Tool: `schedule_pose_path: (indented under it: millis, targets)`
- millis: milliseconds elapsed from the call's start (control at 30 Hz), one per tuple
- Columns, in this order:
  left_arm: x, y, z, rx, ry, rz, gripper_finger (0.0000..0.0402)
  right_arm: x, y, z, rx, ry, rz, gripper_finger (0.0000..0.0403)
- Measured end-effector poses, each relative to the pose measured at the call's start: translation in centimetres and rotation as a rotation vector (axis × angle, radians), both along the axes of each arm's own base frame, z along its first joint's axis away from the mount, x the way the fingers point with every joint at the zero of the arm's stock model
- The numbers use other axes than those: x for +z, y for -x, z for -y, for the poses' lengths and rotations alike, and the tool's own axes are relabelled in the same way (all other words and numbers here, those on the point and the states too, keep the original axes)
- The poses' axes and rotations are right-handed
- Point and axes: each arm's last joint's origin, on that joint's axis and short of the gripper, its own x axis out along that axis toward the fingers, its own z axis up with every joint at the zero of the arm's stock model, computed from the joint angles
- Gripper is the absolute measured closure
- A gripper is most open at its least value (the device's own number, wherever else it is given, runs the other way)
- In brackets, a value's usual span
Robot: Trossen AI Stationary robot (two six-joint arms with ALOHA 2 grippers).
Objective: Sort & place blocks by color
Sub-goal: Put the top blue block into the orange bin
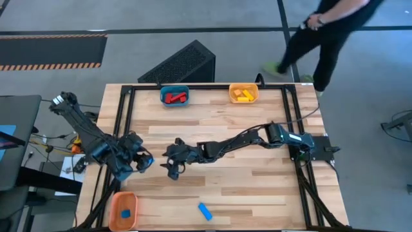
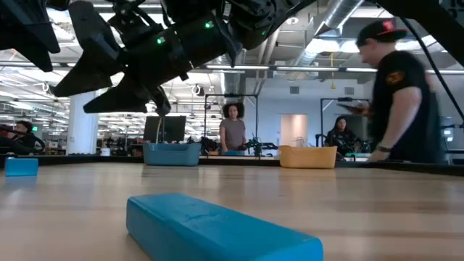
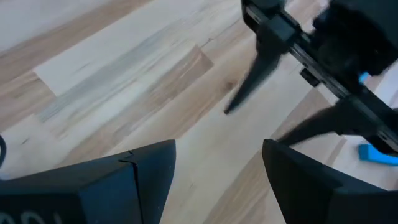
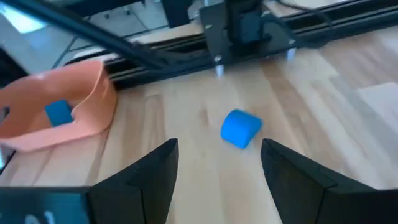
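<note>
Beyond the released fingers of the right gripper [image 4: 217, 168], nearer than the open left gripper [image 1: 145, 162], the blue block [image 4: 240, 129] lies straight ahead.

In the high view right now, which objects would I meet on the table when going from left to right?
Orange bin holding a blue cube → left gripper → blue bin with red blocks → blue bar → yellow bin with yellow blocks.
</note>
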Motion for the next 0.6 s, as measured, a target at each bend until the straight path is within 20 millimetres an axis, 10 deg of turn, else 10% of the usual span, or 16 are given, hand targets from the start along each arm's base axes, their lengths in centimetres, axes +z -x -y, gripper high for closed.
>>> schedule_pose_path:
  millis: [133,333,600]
  targets:
    - [-0.3,0.1,0.3,0.006,0.005,-0.006,0.0176,2.3,-1.0,1.0,-0.012,0.012,0.064,0.0147]
    - [-0.2,0.0,0.5,0.076,0.076,0.004,0.0176,-1.1,-3.6,1.8,0.059,0.105,-0.040,0.0101]
    - [-0.3,-0.2,0.6,0.188,0.144,0.027,0.0176,-0.9,-5.6,3.7,0.066,0.109,-0.009,0.0030]
